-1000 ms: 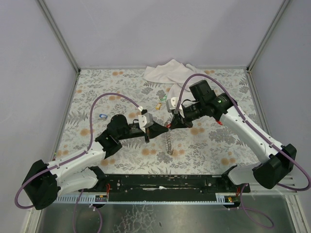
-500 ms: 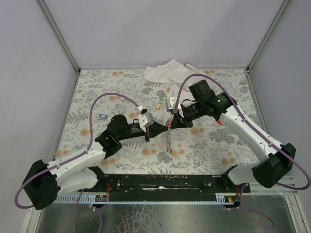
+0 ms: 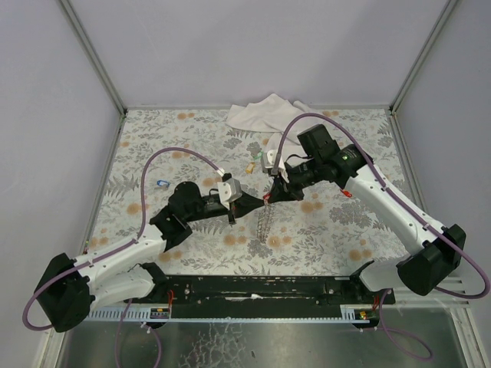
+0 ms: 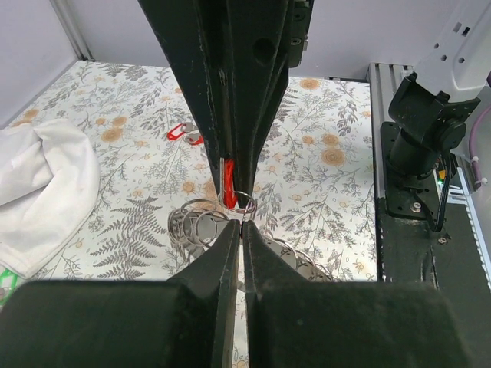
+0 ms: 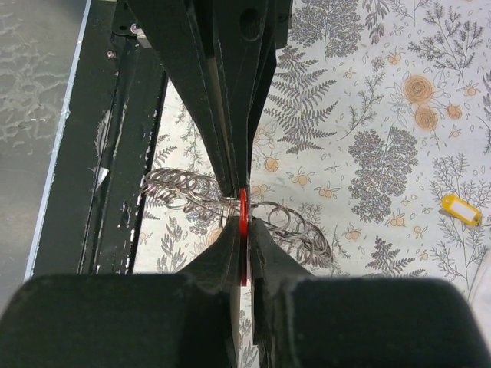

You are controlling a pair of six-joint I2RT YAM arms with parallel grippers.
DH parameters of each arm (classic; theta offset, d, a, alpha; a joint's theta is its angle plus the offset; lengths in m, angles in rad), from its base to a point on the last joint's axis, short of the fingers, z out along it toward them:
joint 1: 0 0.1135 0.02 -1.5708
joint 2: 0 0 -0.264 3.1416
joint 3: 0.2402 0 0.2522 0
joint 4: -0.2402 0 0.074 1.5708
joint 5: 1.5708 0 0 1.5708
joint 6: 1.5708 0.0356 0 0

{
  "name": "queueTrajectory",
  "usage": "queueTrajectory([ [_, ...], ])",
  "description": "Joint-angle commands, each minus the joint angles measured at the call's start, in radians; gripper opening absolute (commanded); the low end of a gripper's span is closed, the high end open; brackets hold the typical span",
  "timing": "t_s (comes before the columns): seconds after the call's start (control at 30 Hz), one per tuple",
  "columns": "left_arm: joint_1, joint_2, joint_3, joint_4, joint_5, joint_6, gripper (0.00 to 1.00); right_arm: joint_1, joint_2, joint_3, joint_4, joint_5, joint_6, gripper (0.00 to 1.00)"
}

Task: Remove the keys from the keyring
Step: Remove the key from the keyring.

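Note:
The keyring (image 3: 262,222), a silvery chain of linked rings, hangs between my two grippers at the table's middle. My left gripper (image 3: 263,202) is shut on one of its rings (image 4: 236,202); the chain loops (image 4: 196,226) sag on both sides. My right gripper (image 3: 270,196) meets it tip to tip and is shut on a red key (image 5: 242,230), which also shows in the left wrist view (image 4: 228,173), at the ring. Chain coils (image 5: 178,186) spread left and right of the red key. Both grippers are held above the table.
Loose on the floral table: a blue key (image 3: 162,182) at left, green and gold keys (image 3: 255,161) behind the grippers, and a red key (image 3: 347,194) under the right arm. A white cloth (image 3: 265,113) lies at the back. A yellow tag (image 5: 459,208) lies apart.
The hanging chain's lower end has swung a little to the left. Both grippers stay shut, tip to tip, almost in place.

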Motion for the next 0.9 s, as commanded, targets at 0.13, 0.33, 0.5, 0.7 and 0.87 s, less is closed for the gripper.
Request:
queueTrajectory([
  [0.13, -0.005, -0.038, -0.023, 0.037, -0.027, 0.038, 0.0, 0.006, 0.002, 0.053, -0.012, 0.009, 0.031, 0.0],
  [0.33, -0.005, -0.053, -0.041, 0.057, -0.032, 0.043, 0.0, -0.012, -0.005, 0.053, -0.021, -0.002, 0.025, 0.0],
  [0.5, -0.004, -0.059, -0.052, 0.077, -0.034, 0.044, 0.0, -0.027, -0.014, 0.048, -0.027, -0.026, 0.016, 0.0],
  [0.7, -0.004, -0.056, -0.072, 0.125, -0.049, 0.023, 0.0, -0.027, -0.022, 0.033, -0.041, -0.049, -0.014, 0.0],
  [0.87, 0.0, -0.059, -0.103, 0.196, -0.059, -0.007, 0.0, -0.027, -0.029, 0.027, -0.054, -0.06, -0.046, 0.0],
])
